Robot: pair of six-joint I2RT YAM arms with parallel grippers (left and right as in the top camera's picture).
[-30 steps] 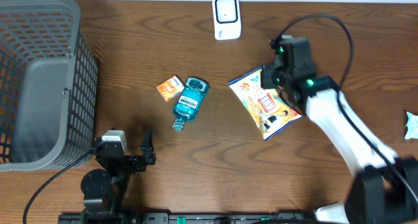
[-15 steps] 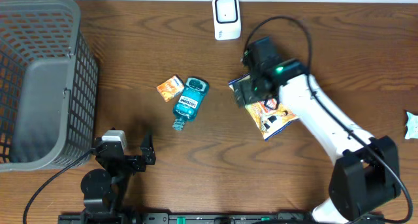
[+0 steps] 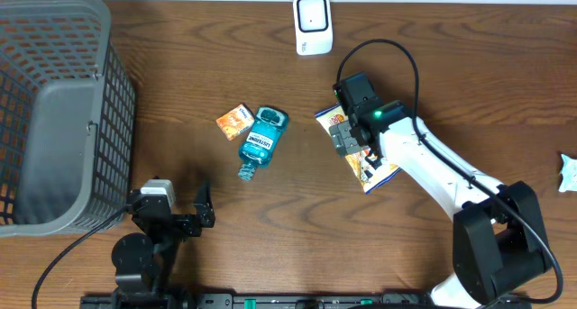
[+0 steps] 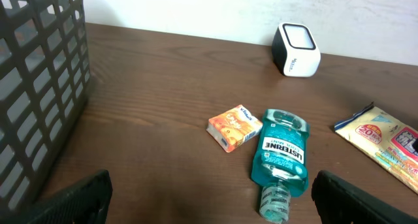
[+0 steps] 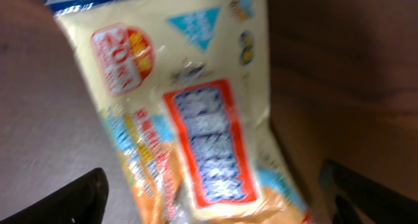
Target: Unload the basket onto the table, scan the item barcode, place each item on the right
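Grasping looks like the step in hand. The right gripper (image 3: 346, 134) is hovering with jaws spread wide over the snack packet (image 5: 196, 119), which is lying flat on the table just right of the Listerine bottle (image 3: 261, 140) and nearer than the white scanner (image 3: 313, 24). It should probably be pinching one edge, avoiding crumpling the film. No barcode is showing. The left gripper (image 4: 215, 201) is idling, jaws apart.
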